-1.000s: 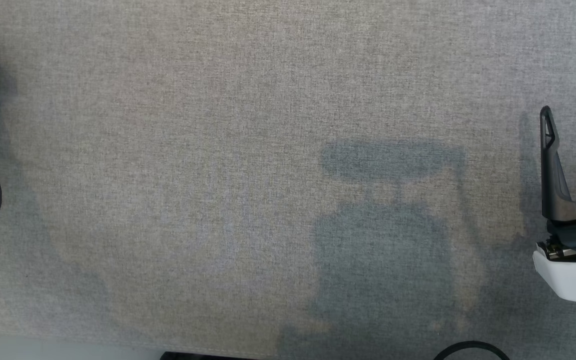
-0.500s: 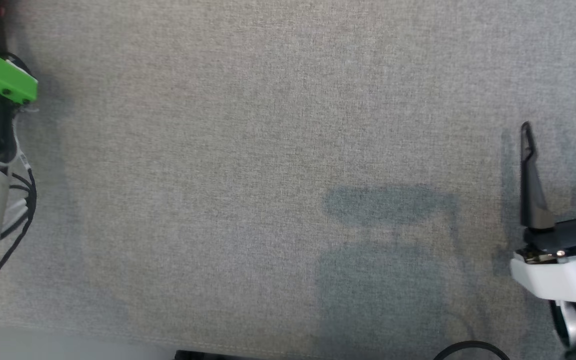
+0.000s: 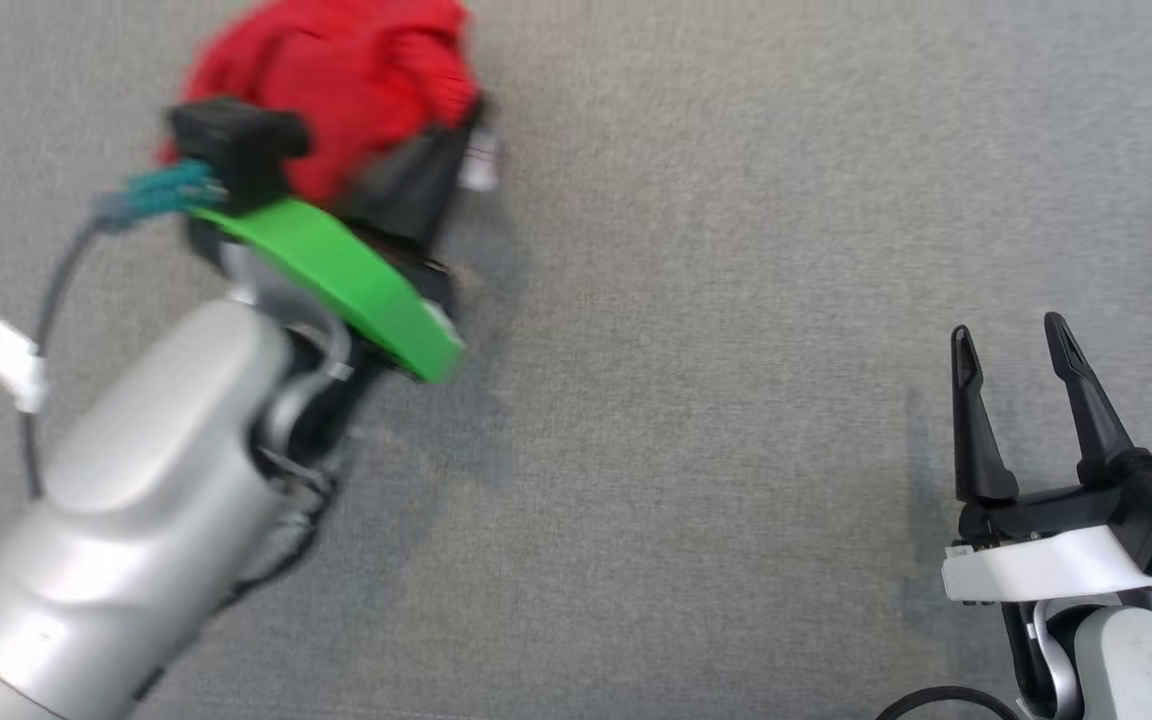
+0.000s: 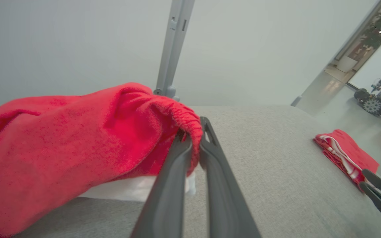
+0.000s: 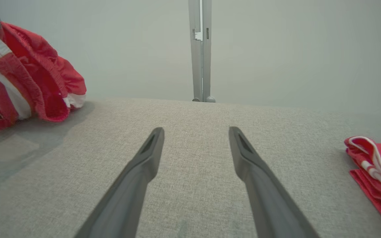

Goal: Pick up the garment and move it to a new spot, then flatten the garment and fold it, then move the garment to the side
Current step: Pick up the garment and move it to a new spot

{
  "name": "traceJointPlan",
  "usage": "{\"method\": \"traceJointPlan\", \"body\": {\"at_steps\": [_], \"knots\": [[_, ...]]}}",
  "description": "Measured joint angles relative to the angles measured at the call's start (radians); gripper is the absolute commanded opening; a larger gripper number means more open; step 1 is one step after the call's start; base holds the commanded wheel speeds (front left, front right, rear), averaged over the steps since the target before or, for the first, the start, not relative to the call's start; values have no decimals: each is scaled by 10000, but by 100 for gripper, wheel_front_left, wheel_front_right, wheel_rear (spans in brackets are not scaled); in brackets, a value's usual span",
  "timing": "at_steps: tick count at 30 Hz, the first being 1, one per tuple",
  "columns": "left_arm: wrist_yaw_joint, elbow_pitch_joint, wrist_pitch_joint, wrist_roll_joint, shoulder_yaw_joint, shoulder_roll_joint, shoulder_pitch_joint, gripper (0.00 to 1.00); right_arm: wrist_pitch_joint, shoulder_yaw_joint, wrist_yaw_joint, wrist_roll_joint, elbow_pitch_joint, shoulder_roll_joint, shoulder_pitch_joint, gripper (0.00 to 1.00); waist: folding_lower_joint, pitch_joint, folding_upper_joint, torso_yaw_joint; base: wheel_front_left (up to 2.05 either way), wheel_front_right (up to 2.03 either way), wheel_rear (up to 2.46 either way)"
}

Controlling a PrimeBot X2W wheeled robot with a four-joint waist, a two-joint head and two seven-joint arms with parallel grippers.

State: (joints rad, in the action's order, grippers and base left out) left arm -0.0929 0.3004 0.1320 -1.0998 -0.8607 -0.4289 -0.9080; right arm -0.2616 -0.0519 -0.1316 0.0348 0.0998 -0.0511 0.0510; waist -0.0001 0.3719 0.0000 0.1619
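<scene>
The garment (image 3: 336,90) is a crumpled red piece with white trim, at the top left of the head view over the grey fabric table (image 3: 696,300). My left gripper (image 4: 193,130) is shut on its red elastic hem, and the cloth drapes to the left of the fingers. From the right wrist view the garment (image 5: 28,76) hangs bunched, its lower end touching the table. My right gripper (image 3: 1008,330) stands open at the lower right, nothing between its fingers (image 5: 150,148), well apart from the garment.
A second red and white garment (image 5: 375,165) lies folded on the table's right side, near my right gripper. A grey post (image 5: 200,49) stands behind the table's far edge against a pale wall. A black cable (image 3: 936,695) loops at the bottom edge.
The head camera has shifted. My left arm has swung in from the left edge towards the middle, bringing the red garment into view. Both fingers of my right gripper now show.
</scene>
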Motion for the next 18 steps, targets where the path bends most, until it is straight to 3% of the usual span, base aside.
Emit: {"method": "traceJointPlan", "body": {"at_steps": [5, 11, 15, 18], "knots": [[840, -2947, -782, -73, -608, 732, 285, 0, -2, -63, 0, 491, -236, 0, 116, 100, 0, -571, 0, -500, 0, 0, 0], [1808, -5398, -1498, -1129, -629, 1567, 574, 0, -2, -54, 2, 794, -462, 2, 138, 100, 0, -884, 1, -1210, 0, 0, 0], [2483, -5292, -1653, -1536, -458, 1513, 938, 0, -2, -59, 2, 903, -552, 4, 127, 100, 0, -994, 1, -1556, 0, 0, 0], [2644, -3701, -1498, -1977, -326, 1348, 1679, 0, -2, -4, 2, 980, -627, 4, 151, 100, 0, -1005, 0, -1810, 0, 0, 0]]}}
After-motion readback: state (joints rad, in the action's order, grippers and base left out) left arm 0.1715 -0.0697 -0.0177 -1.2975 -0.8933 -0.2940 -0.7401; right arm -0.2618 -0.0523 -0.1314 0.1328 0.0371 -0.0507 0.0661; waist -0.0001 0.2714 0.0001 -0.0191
